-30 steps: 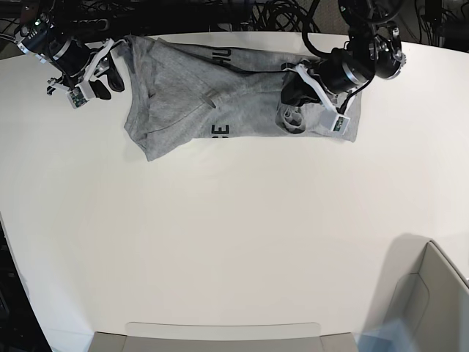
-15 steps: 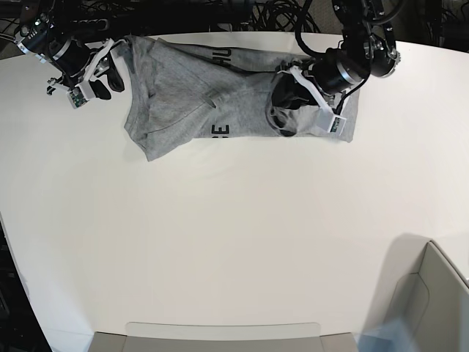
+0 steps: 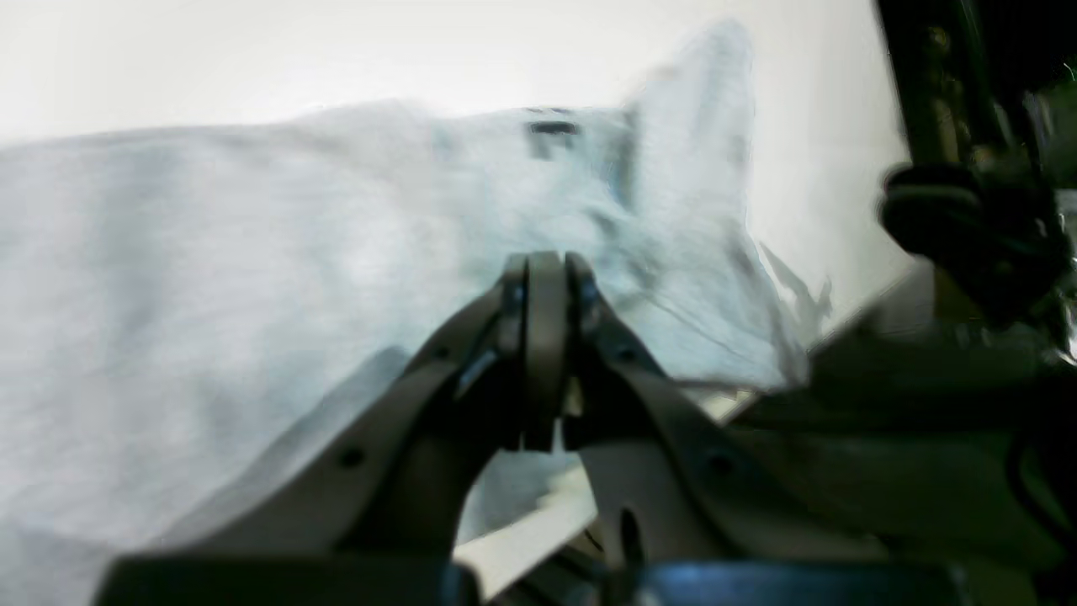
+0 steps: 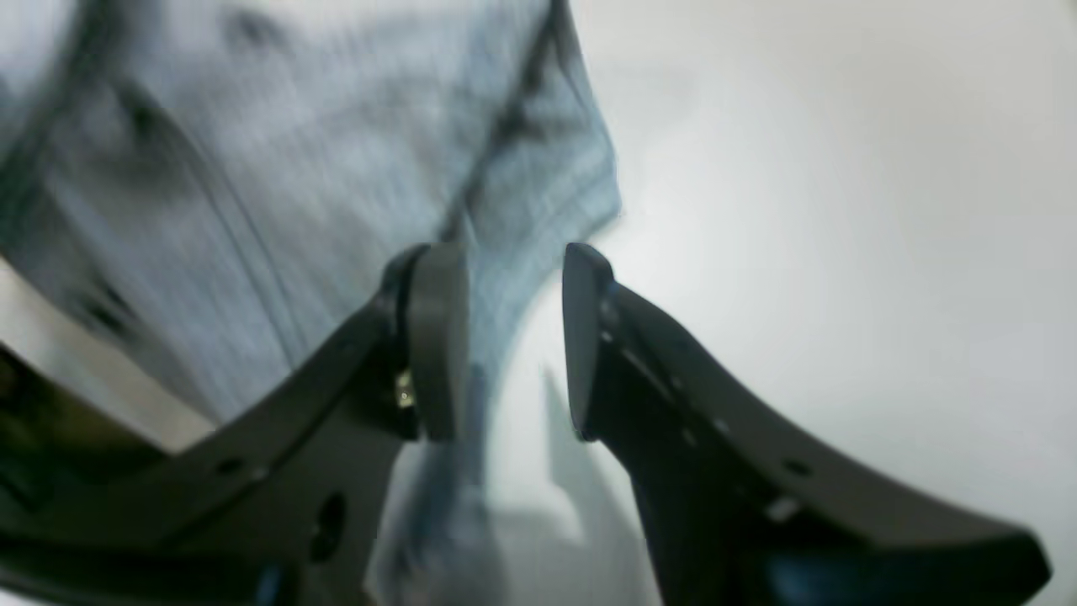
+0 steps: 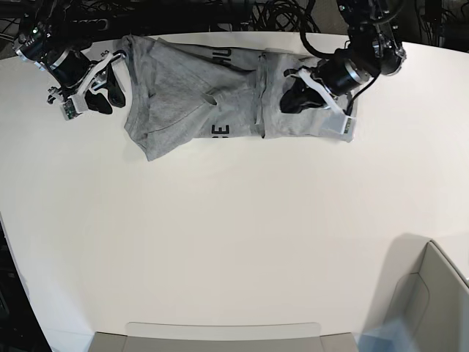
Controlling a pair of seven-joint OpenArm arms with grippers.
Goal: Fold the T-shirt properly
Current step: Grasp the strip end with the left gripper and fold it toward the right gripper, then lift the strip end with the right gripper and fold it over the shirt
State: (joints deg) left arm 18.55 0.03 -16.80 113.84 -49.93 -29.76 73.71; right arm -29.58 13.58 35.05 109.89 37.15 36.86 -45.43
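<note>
A: The T-shirt (image 5: pixel 220 95) lies bunched along the far edge of the surface (image 5: pixel 234 242), partly folded, black lettering showing at its near hem and far edge. The left end effector (image 3: pixel 545 278) is over the shirt's right portion, jaws pressed fully together. Whether any cloth is pinched between them I cannot tell; the wrist view is blurred and no fabric shows at the tips.

B: And the other one?

A: The right end effector (image 4: pixel 505 337) sits just off the shirt's left edge, jaws parted, holding nothing. A sleeve or hem corner of the shirt runs down beside one finger (image 4: pixel 437 337), not clamped.

B: Risks?

A: My judgement: if the left jaws have closed on nothing, a pull drags air and the fold stays lopsided. If they caught one layer only, lifting peels the top ply and undoes the crease at the shirt's middle. The right side could snag the loose corner and tug the shirt toward the far edge, where it sits close to the drop.

B: Surroundings?

A: Surface is plain white, matte, bare on the near side of the shirt. Black cables (image 5: pixel 278 15) and frame crowd beyond the shirt. A grey bin (image 5: pixel 432 293) stands well apart from the shirt, at the near right corner.
</note>
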